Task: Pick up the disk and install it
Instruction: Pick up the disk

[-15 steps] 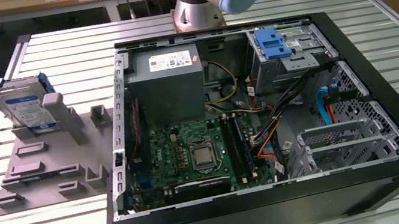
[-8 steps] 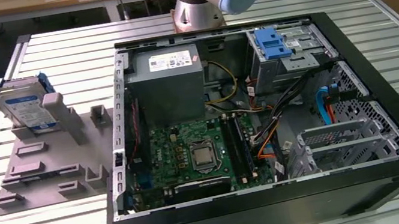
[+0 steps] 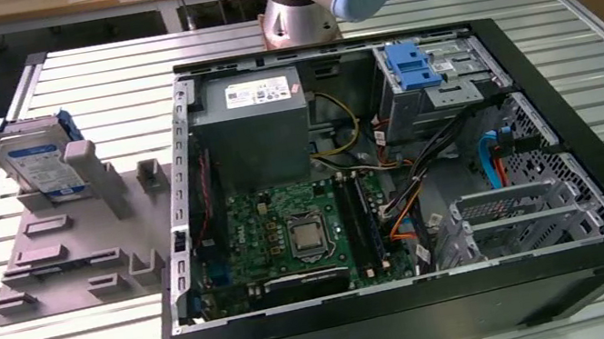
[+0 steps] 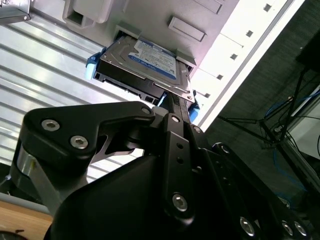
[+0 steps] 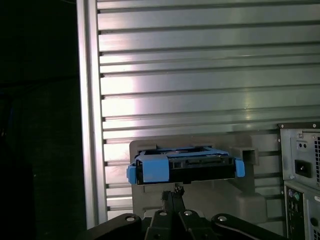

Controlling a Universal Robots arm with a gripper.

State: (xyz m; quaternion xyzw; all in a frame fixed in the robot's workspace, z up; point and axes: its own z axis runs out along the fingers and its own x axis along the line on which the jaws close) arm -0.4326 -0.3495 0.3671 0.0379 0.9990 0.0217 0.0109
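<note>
Black gripper (image 5: 173, 192), fingers clenched on nothing, faces the disk (image 5: 190, 167) just beyond its tips, upright in a grey holder (image 5: 235, 200) on the ribbed metal table (image 5: 200, 75) beside the computer case (image 5: 300, 165).

exterior view: I see soft, even overhead light on the disk (image 3: 40, 163); computer case (image 3: 425, 315) beside it shaded inside | second wrist view: table past the disk blown white | first wrist view: dim; glare bands on table slats (image 5: 200, 95) beyond the disk
</note>
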